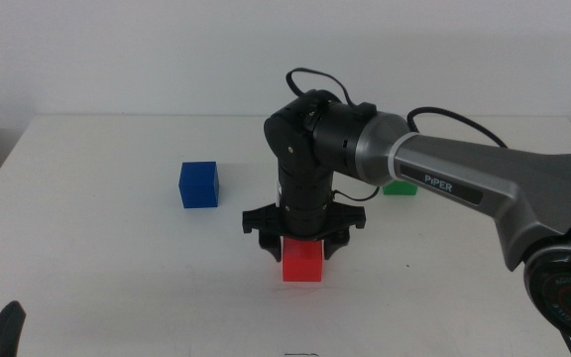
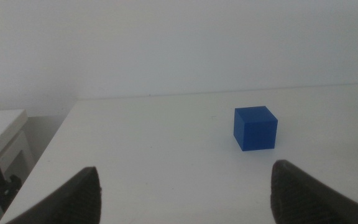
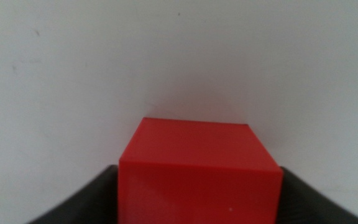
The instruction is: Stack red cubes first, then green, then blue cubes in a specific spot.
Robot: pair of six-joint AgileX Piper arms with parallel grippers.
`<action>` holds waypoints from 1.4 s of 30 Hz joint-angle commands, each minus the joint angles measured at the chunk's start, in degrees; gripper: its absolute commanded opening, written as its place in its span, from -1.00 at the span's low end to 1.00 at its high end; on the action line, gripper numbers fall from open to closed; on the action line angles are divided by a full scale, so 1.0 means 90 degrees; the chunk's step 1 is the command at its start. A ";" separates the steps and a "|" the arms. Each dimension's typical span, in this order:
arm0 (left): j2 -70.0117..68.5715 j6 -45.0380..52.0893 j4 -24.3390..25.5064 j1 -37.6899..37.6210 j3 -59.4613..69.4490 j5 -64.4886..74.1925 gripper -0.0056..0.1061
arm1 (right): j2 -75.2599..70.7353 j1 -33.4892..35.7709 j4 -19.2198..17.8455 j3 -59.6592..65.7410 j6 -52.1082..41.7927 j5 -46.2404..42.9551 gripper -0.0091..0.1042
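The red cube sits low at the table's middle front, between the jaws of my right gripper, which points straight down and is shut on it. In the right wrist view the red cube fills the space between both jaws. The blue cube stands on the table to the left and slightly behind; it also shows in the left wrist view. The green cube is behind the right arm, mostly hidden. My left gripper is open and empty, waiting at the front left corner.
The white table is bare apart from the three cubes. The right arm stretches across the table's right half. The table's left edge shows in the left wrist view.
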 commanded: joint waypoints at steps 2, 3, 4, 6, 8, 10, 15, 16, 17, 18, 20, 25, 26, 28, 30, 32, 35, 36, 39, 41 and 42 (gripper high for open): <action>-0.0128 -0.0029 -0.0067 -0.0011 -0.0018 -0.0562 0.78 | -0.0427 -0.0009 -0.0035 -0.0153 -0.0187 -0.0021 0.43; -0.0128 -0.0029 -0.0067 -0.0011 -0.0018 -0.0562 0.78 | -0.0469 -0.0009 -0.0035 -0.0153 -0.0205 -0.0032 0.50; -0.0128 -0.0029 -0.0067 -0.0011 -0.0018 -0.0562 0.78 | -0.0544 0.0003 -0.0060 -0.0162 -0.0235 -0.0055 0.58; -0.0128 -0.0029 -0.0067 -0.0011 -0.0018 -0.0562 0.78 | -0.0770 0.0003 -0.0151 -0.0170 -0.0283 -0.0118 0.68; -0.0128 -0.0029 -0.0067 -0.0011 -0.0018 -0.0562 0.78 | -0.1107 -0.0027 -0.0401 -0.0175 -0.0340 -0.0147 0.73; -0.0128 -0.0029 -0.0067 -0.0011 -0.0018 -0.0562 0.78 | -0.1437 -0.0137 -0.0681 -0.0175 -0.0551 -0.0084 0.73; -0.0128 -0.0029 -0.0067 -0.0011 -0.0018 -0.0562 0.78 | -0.1788 -0.0755 -0.1128 -0.0203 -0.1035 -0.0032 0.73; -0.0128 -0.0029 -0.0067 -0.0011 -0.0018 -0.0562 0.78 | -0.1794 -0.0906 -0.1162 -0.0210 -0.1091 -0.0051 0.73; -0.0128 -0.0029 -0.0067 -0.0011 -0.0018 -0.0562 0.78 | -0.1794 -0.1060 -0.1184 -0.0210 -0.1161 -0.0072 0.73; -0.0128 -0.0029 -0.0067 -0.0011 -0.0018 -0.0562 0.78 | -0.1788 -0.1199 -0.1218 -0.0210 -0.1255 -0.0099 0.73; -0.0128 -0.0029 -0.0067 -0.0011 -0.0018 -0.0562 0.78 | -0.1780 -0.1455 -0.1336 -0.0210 -0.1430 -0.0215 0.73; -0.0128 -0.0029 -0.0067 -0.0011 -0.0018 -0.0562 0.78 | -0.1658 -0.1964 -0.1428 -0.0215 -0.1472 -0.0661 0.73; -0.0128 -0.0029 -0.0067 -0.0011 -0.0018 -0.0562 0.78 | -0.1614 -0.2057 -0.1410 -0.0215 -0.1498 -0.0772 0.73; -0.0128 -0.0029 -0.0067 -0.0011 -0.0018 -0.0562 0.78 | -0.1507 -0.2198 -0.1385 -0.0215 -0.1594 -0.0961 0.73; -0.0128 -0.0029 -0.0067 -0.0011 -0.0018 -0.0562 0.78 | -0.1395 -0.2280 -0.1342 -0.0215 -0.1713 -0.1095 0.73; -0.0128 -0.0029 -0.0067 -0.0011 -0.0018 -0.0562 0.78 | -0.1282 -0.2336 -0.1321 -0.0215 -0.1780 -0.1232 0.73; -0.0128 -0.0029 -0.0067 -0.0011 -0.0018 -0.0562 0.78 | -0.1139 -0.2380 -0.1321 -0.0215 -0.1780 -0.1503 0.73; -0.0128 -0.0029 -0.0067 -0.0011 -0.0018 -0.0562 0.78 | -0.1102 -0.2387 -0.1321 -0.0215 -0.1780 -0.1565 0.73; -0.0128 -0.0029 -0.0067 -0.0011 -0.0018 -0.0562 0.78 | -0.0954 -0.2387 -0.1321 -0.0215 -0.1795 -0.1724 0.73; -0.0128 -0.0029 -0.0067 -0.0011 -0.0018 -0.0562 0.78 | -0.0854 -0.2387 -0.1317 -0.0215 -0.1795 -0.1783 0.73; -0.0128 -0.0029 -0.0067 -0.0011 -0.0018 -0.0562 0.78 | -0.0815 -0.2387 -0.1317 -0.0215 -0.1795 -0.1799 0.73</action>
